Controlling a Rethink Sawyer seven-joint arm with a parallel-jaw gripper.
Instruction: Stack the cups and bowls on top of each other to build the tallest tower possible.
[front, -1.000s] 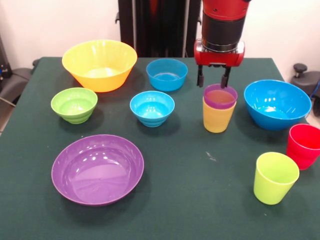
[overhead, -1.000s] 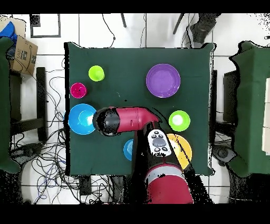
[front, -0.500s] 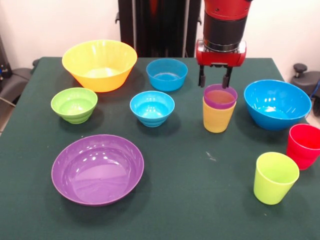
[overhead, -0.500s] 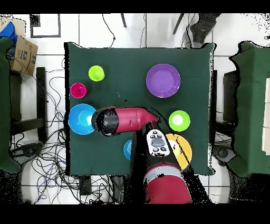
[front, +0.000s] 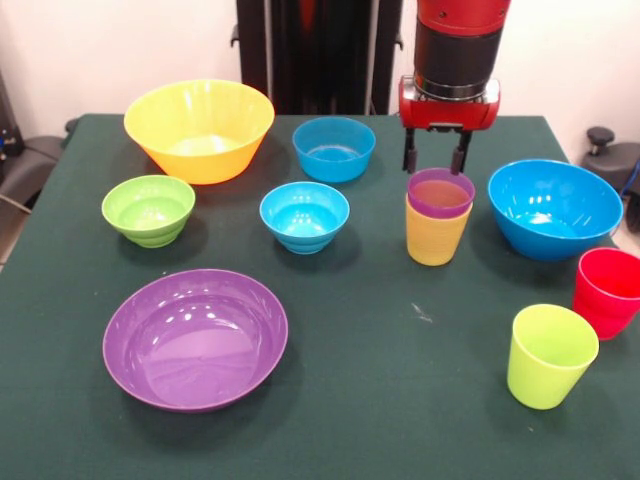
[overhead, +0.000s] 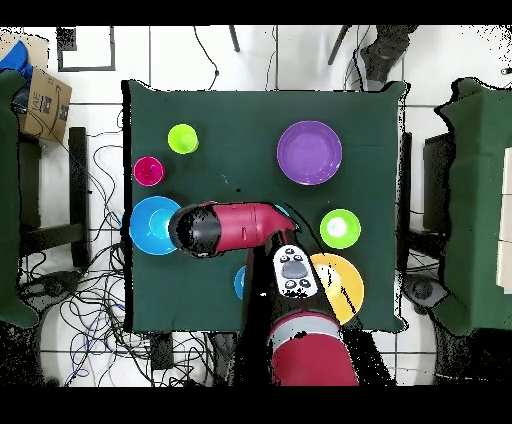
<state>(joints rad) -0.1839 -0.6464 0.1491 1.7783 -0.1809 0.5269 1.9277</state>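
Above the purple cup (front: 440, 192) nested in the yellow cup (front: 435, 238) on the counter (front: 380, 390), we see our tool (front: 436, 162) hanging, fingers spread, empty.

From overhead, the arm (overhead: 235, 225) is covering the stacked purple and yellow cups entirely, and is hiding most of one small blue bowl (overhead: 241, 283). In your front view, the red cup (front: 608, 291) is running off the right edge.
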